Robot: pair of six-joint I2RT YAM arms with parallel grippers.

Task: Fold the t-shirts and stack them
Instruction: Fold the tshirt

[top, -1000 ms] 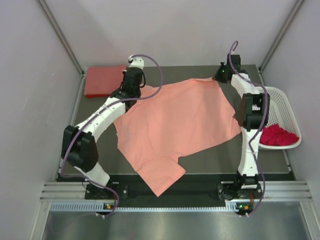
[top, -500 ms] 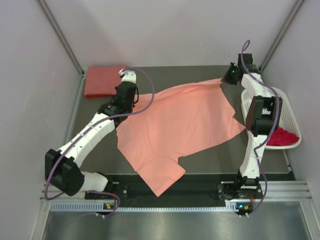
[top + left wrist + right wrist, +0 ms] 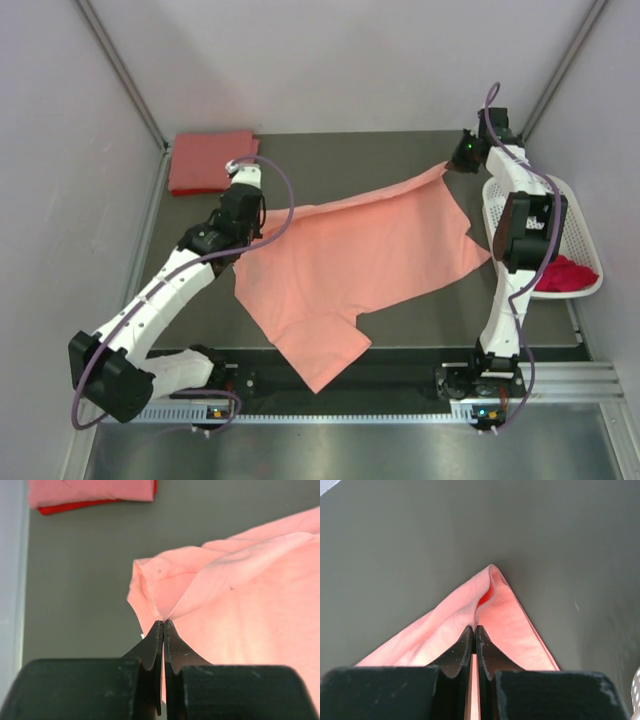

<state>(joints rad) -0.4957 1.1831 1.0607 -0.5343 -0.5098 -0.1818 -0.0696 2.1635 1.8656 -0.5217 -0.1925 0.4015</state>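
1. The left gripper [image 3: 248,222] [image 3: 163,624] has its jaws pressed together on a bunched edge at the left end of the salmon-pink t-shirt [image 3: 360,255] [image 3: 240,605]. From above, the arm's own wrist hides the pinch.
2. The right gripper [image 3: 456,160] [image 3: 474,627] is likewise clamped on the shirt's [image 3: 505,625] far right corner, which folds into a peak just past the fingertips.
3. The shirt lies spread across the dark table [image 3: 340,170], its far edge stretched between the two grips. One sleeve hangs over the near edge.
4. A folded coral-red t-shirt [image 3: 208,160] [image 3: 90,492] sits in the far left corner. The left wrist view cuts it off at the top and shows a darker red strip beneath; whether that is a separate layer is unclear.
5. The magenta-red t-shirt [image 3: 560,272] is crumpled in the white basket [image 3: 590,230] at the right, partly hidden behind the right arm.
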